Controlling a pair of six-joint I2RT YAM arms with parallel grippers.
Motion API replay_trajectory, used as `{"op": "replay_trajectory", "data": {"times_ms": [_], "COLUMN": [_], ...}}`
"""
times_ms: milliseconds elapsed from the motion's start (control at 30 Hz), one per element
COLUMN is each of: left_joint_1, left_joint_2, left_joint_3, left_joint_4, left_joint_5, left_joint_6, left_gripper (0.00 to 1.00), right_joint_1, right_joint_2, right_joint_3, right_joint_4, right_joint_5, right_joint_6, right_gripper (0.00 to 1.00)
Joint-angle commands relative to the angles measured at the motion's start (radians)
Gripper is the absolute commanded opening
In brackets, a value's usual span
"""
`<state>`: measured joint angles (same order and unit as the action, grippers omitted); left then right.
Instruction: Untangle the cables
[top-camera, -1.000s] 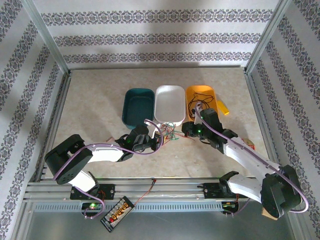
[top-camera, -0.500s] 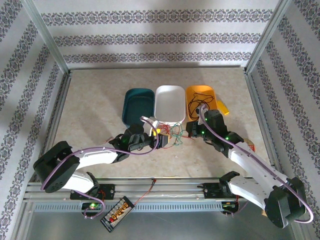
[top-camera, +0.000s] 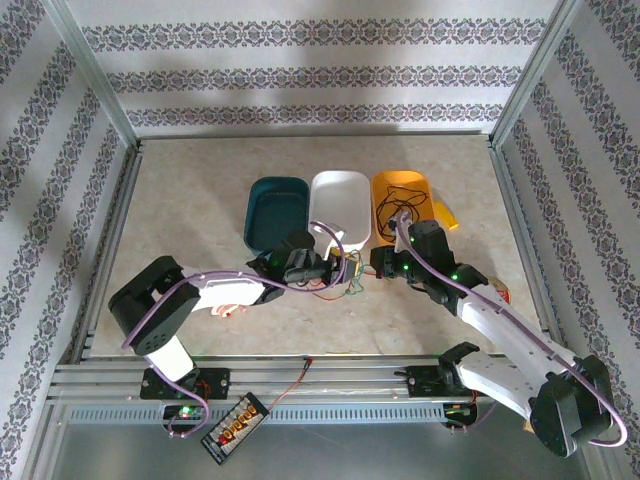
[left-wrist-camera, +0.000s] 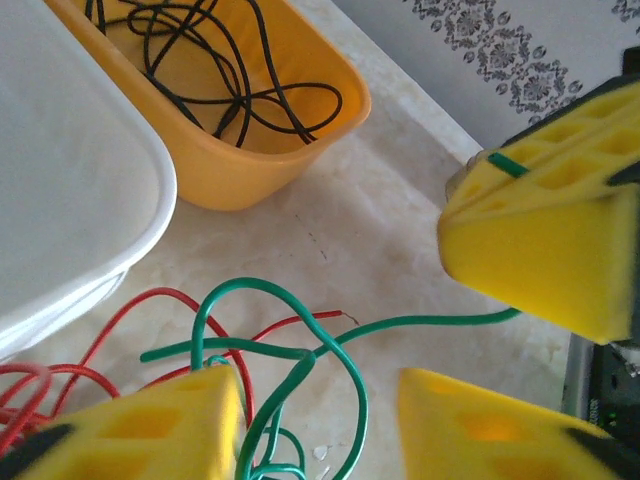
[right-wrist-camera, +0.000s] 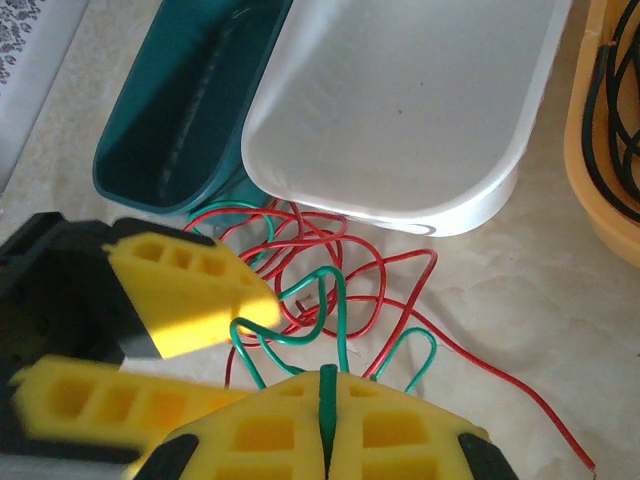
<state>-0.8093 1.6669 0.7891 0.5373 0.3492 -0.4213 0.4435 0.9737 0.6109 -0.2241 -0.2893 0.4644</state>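
Your marble-patterned table (top-camera: 200, 190) sits between wallpapered walls (top-camera: 300, 75). Nearest you, the right gripper (right-wrist-camera: 325, 385) is clamped on the green cable (left-wrist-camera: 420, 323), and the left gripper (left-wrist-camera: 320, 400) has its fingers apart around that cable's loops. Just beyond, red cables (right-wrist-camera: 305, 235) tangle at the white tub's (right-wrist-camera: 420, 100) near end. Farther right, black cables (left-wrist-camera: 220, 70) lie in the orange tub (left-wrist-camera: 300, 140).

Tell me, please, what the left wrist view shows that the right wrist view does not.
Left wrist: the whole rounded end of the orange tub. Right wrist: the teal tub. Both: the white tub, the black cables, the red cables, and the green cable, pinched by the shut right gripper while the open left gripper straddles it.
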Motion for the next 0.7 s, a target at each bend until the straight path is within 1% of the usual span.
{"op": "replay_trajectory", "data": {"times_ms": [0, 33, 133, 233, 367, 433, 533, 667], "left_joint_1": [0.012, 0.012, 0.015, 0.023, 0.046, 0.063, 0.084, 0.11], "left_joint_2": [0.022, 0.024, 0.016, -0.015, -0.079, -0.113, -0.159, -0.217], "left_joint_3": [0.028, 0.026, 0.009, -0.019, -0.095, -0.134, -0.181, -0.226], "left_joint_4": [-0.006, 0.003, 0.033, 0.081, 0.216, 0.279, 0.345, 0.359], "left_joint_5": [0.022, 0.004, -0.042, -0.077, -0.067, -0.039, 0.012, 0.088], "left_joint_6": [0.021, 0.018, -0.002, -0.05, -0.143, -0.188, -0.238, -0.261], "left_gripper": [0.21, 0.13, 0.01, 0.0, 0.0, 0.0, 0.0, 0.0], "right_joint_1": [0.011, 0.011, 0.008, 0.003, -0.011, -0.029, -0.06, -0.08], "right_joint_2": [-0.027, -0.03, -0.038, -0.055, -0.077, -0.088, -0.093, -0.087], "right_joint_3": [0.032, 0.032, 0.027, 0.017, 0.002, -0.006, -0.014, -0.024], "right_joint_4": [-0.011, -0.014, -0.025, -0.04, -0.081, -0.1, -0.122, -0.161], "right_joint_5": [0.001, 0.001, 0.012, 0.069, 0.207, 0.272, 0.318, 0.38], "right_joint_6": [-0.007, -0.006, -0.004, 0.0, 0.016, 0.032, 0.051, 0.071], "right_gripper": [0.0, 0.0, 0.0, 0.0, 0.0, 0.0, 0.0, 0.0]}}
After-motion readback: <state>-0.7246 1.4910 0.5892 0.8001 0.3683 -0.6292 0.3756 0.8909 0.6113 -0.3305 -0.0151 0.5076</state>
